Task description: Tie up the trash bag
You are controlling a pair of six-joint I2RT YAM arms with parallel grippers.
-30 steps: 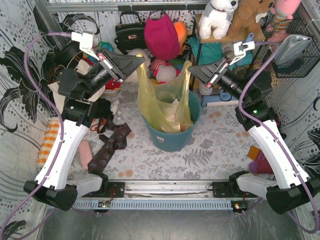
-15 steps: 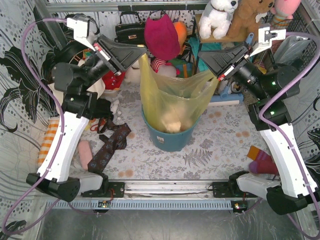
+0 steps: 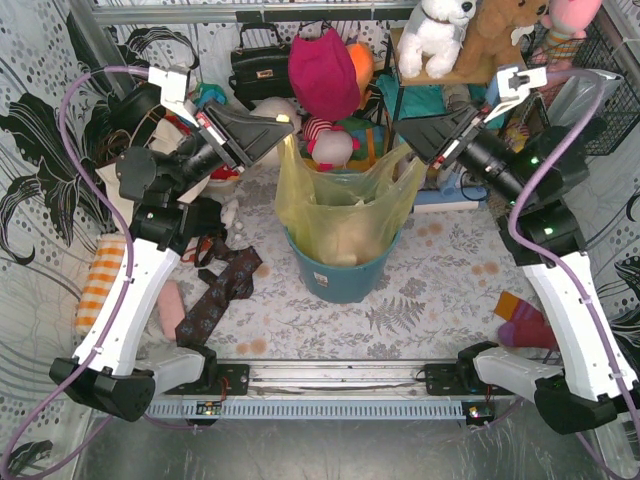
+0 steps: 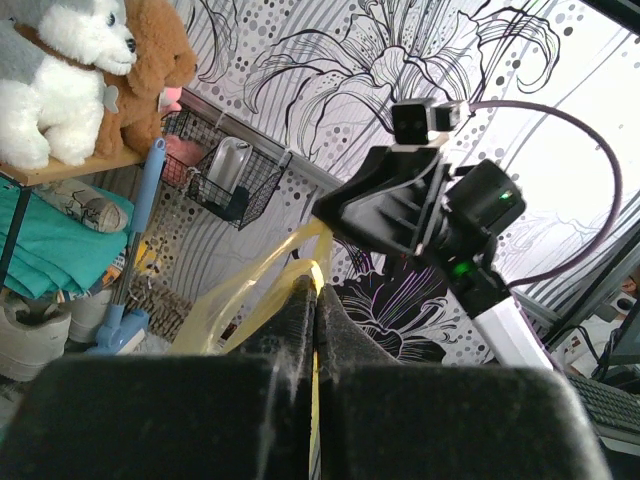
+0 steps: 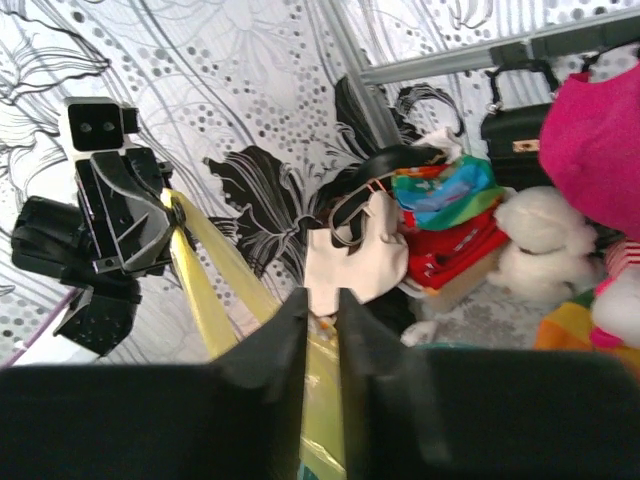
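Observation:
The yellow translucent trash bag (image 3: 345,205) stands in the round teal bin (image 3: 340,275), with pale crumpled paper showing through it. Its rim is pulled up and apart into two corners. My left gripper (image 3: 288,122) is shut on the left corner; in the left wrist view (image 4: 315,283) a yellow strip runs between the closed fingers. My right gripper (image 3: 405,148) is shut on the right corner; in the right wrist view (image 5: 322,298) yellow plastic (image 5: 350,400) fills the narrow gap between the fingers. A taut yellow band (image 5: 205,290) stretches across to the left gripper.
Behind the bin are a magenta cushion (image 3: 322,70), a black handbag (image 3: 262,62), plush toys on a shelf (image 3: 440,35) and a cream tote bag (image 5: 355,255). A dark patterned cloth (image 3: 215,290) and an orange striped cloth (image 3: 100,280) lie at the left, and a wire basket (image 3: 590,110) hangs at the right.
Both grippers lifted the bag's corners high and wide, stretching the bag taut. They have since come down a little, and the bag sags back into the bin.

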